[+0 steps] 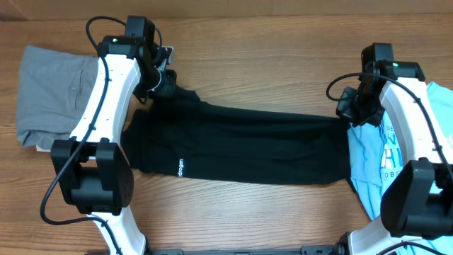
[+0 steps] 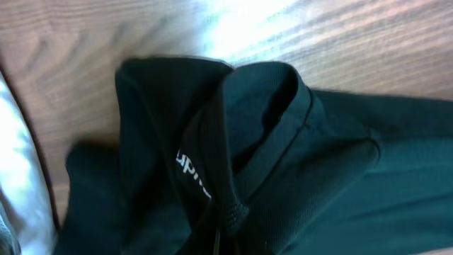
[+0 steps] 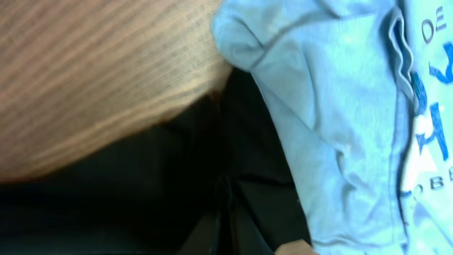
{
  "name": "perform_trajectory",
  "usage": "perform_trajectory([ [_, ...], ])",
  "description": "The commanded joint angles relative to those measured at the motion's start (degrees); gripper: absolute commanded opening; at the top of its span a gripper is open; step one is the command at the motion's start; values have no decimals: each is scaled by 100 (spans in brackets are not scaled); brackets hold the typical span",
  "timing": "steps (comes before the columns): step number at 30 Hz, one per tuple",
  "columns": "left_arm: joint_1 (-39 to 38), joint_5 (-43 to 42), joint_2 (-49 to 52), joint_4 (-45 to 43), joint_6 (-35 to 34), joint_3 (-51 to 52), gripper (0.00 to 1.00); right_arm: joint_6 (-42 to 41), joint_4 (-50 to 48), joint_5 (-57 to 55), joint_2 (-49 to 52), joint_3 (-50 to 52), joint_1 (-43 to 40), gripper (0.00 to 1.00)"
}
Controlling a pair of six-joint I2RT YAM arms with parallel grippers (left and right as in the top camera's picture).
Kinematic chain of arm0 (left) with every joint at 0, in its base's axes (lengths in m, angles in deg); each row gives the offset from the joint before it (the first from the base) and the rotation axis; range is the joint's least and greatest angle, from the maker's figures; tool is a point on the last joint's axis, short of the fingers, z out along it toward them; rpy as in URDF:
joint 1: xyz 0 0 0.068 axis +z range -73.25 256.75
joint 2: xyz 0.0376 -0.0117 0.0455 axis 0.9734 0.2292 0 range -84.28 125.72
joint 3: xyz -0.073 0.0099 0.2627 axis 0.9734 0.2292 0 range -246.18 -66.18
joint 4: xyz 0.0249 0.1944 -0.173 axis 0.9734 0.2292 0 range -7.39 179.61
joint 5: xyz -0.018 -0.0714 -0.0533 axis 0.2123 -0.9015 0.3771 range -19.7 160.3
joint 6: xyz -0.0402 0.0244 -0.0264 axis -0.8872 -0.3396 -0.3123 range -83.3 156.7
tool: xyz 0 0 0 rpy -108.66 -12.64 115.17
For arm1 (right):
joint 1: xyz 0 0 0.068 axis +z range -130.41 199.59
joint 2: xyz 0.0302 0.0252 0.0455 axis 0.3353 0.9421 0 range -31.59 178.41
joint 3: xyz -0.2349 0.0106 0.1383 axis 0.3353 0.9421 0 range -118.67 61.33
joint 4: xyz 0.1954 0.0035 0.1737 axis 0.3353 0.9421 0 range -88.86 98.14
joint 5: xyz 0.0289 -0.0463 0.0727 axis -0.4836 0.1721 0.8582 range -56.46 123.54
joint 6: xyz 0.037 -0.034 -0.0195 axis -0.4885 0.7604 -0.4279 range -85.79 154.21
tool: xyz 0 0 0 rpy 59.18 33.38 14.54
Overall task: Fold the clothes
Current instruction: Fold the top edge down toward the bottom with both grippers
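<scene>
The black T-shirt (image 1: 241, 145) lies stretched in a long band across the table, its small white logo (image 1: 180, 168) near the front left. My left gripper (image 1: 165, 85) is shut on its far left end. In the left wrist view the jaws (image 2: 225, 237) pinch bunched black cloth just below the collar (image 2: 276, 106). My right gripper (image 1: 347, 113) is shut on the shirt's right end. The right wrist view shows its jaws (image 3: 228, 227) closed on dark fabric (image 3: 141, 205). The fingertips of both are buried in the cloth.
Folded grey trousers (image 1: 49, 92) lie at the left edge, partly under the left arm. A light-blue printed T-shirt (image 1: 375, 163) lies crumpled at the right, under the right arm and touching the black shirt's end (image 3: 340, 120). Bare wooden table (image 1: 248, 42) runs along the back.
</scene>
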Motion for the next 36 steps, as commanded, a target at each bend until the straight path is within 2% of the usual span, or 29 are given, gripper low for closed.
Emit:
perform_trajectory([
  [1,72,50,-28,256,-142,-59,4,227,83,-52,-210,-136,-35,4],
  [5,72,181,-111,715,-120,-59,4,815,125,483,-210,-136,-35,4],
  [10,74,562,-354,1202,-120,-59,4,931,199,518,-208,-136,-35,4],
  [20,55,393,-562,2258,-164,-59,4,892,387,463,-208,-133,-35,4],
  [36,-15,400,-562,2693,-157,4,4,590,603,444,-208,-131,-35,4],
])
